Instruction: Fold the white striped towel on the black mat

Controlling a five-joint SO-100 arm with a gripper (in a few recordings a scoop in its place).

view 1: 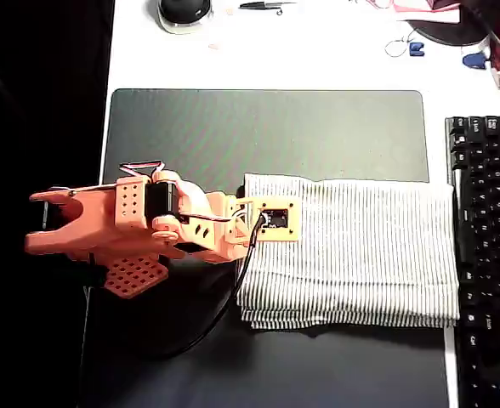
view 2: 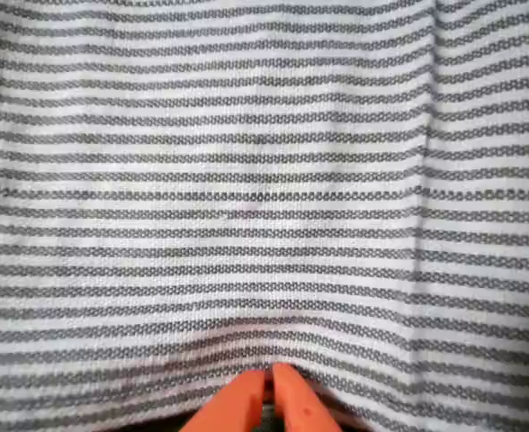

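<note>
The white striped towel [view 1: 360,255] lies as a layered rectangle on the right half of the black mat [view 1: 267,127], its right edge reaching the keyboard. My orange arm [view 1: 131,225] comes in from the left, and its wrist sits over the towel's left edge. In the wrist view the towel [view 2: 264,180] is seen very close. My gripper [view 2: 270,396] is at the bottom with its orange fingertips [view 2: 293,405] pressed together. The stripes pucker toward them, so cloth is pinched between the tips.
A black keyboard [view 1: 488,255] runs along the mat's right side. On the white desk behind the mat are a round dark object [view 1: 184,12], small scissors [view 1: 263,6] and a few small items at the far right. The arm's cable [view 1: 233,297] trails over the mat's front left.
</note>
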